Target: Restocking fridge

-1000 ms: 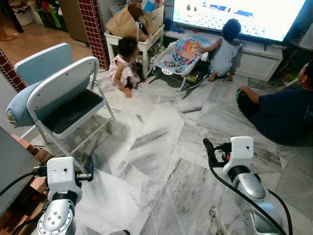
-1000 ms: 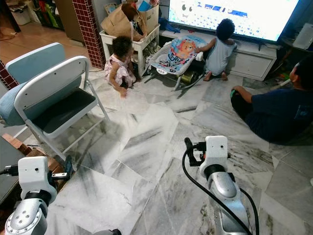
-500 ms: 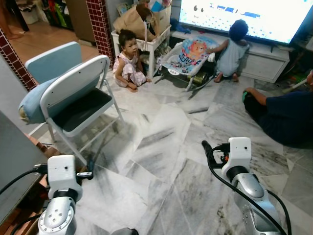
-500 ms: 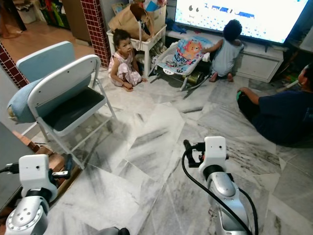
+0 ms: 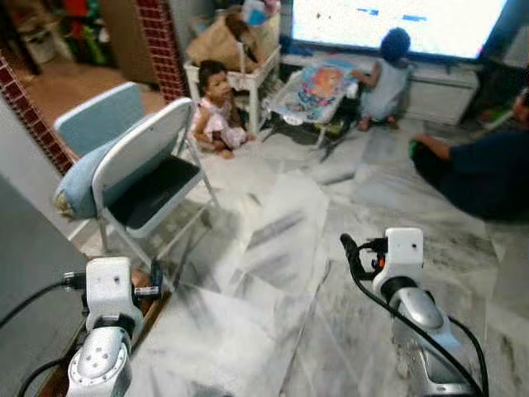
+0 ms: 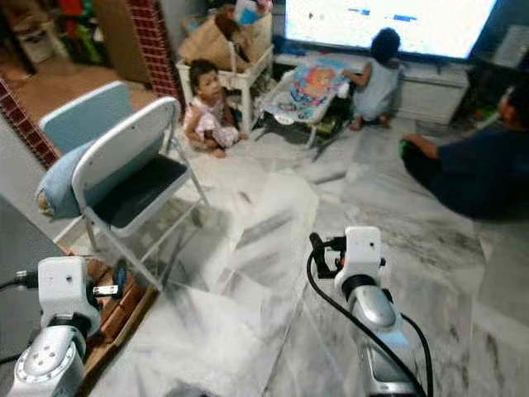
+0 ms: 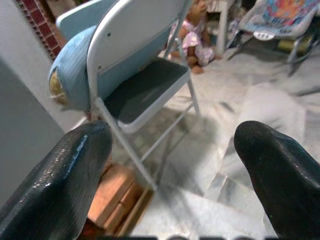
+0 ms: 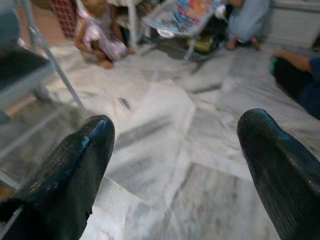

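Step in hand, as judged: transit; no stocking has begun. At lower left of the frame, the left pincer (image 7: 165, 165) is spread wide and empty, facing the folding chair (image 5: 140, 178) at centre left. At lower right, the right pincer (image 8: 175, 175) is likewise spread wide and empty above the marble floor (image 5: 273, 248). Children sit at the upper centre and a person at the upper right. Neither fridge nor stock can be located here. Next move calls for locating the fridge while steering past chair and people.
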Controlling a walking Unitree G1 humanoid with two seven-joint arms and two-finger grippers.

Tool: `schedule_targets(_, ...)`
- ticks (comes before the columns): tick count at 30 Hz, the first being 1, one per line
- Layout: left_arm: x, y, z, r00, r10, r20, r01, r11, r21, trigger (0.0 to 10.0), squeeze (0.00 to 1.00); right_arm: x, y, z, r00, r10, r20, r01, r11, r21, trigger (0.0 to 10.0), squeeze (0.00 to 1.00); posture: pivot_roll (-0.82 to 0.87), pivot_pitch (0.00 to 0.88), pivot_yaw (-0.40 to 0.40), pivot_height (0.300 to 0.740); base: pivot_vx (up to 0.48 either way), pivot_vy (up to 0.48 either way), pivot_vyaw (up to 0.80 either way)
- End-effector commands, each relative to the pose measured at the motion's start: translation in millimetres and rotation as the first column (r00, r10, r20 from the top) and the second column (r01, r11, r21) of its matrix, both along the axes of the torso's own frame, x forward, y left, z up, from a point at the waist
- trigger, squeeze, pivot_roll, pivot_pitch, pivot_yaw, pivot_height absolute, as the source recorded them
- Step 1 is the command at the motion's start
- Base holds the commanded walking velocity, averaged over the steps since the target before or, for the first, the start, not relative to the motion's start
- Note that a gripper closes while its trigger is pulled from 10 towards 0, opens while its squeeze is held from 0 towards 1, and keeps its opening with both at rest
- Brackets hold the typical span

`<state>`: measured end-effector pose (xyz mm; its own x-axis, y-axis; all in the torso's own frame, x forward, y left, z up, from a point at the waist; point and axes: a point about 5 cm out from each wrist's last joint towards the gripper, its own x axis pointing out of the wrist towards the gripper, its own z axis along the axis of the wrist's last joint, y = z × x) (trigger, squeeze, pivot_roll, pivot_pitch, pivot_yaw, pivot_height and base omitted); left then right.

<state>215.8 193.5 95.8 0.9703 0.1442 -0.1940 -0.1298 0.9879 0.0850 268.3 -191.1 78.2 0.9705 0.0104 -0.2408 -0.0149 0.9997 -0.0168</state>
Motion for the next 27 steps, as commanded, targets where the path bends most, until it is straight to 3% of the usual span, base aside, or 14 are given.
schedule_targets(1, -5.9, 7.6, -6, 0.999, 0.020, -0.037, -0.019, 1.000, 0.019, 10.0, 0.00, 8.8, 6.8, 12, 0.998, 0.028, 0.055, -0.029, 0.999, 0.018, 10.0, 0.00, -0.01, 0.093, 0.050, 0.740, 0.000, 0.442, 0.00)
schedule_targets(7, 5.2, 4.1, 1, 1.000, 0.019, 0.008, -0.020, 1.000, 0.011, 10.0, 0.00, 17.2, 6.8, 17, 0.997, 0.025, 0.079, -0.027, 0.999, 0.024, 10.0, 0.00, -0.01, 0.086, 0.036, 0.740, 0.000, 0.440, 0.00)
schedule_targets(16, 0.9, 2.7, -1, 0.999, 0.033, 0.006, -0.033, 0.999, -0.001, 10.0, 0.00, 11.8, 14.1, 11, 0.996, 0.061, 0.060, -0.065, 0.996, 0.055, 10.0, 0.00, 0.01, 0.103, -0.007, 0.740, 0.000, 0.439, 0.00)
schedule_targets(27, -2.6, -5.5, -4, 0.999, 0.046, 0.021, -0.045, 0.998, -0.034, 10.0, 0.00, 6.4, 16.6, 4, 0.995, 0.100, 0.031, -0.102, 0.992, 0.068, 10.0, 0.00, 0.01, 0.093, -0.028, 0.740, 0.000, 0.000, 0.00)
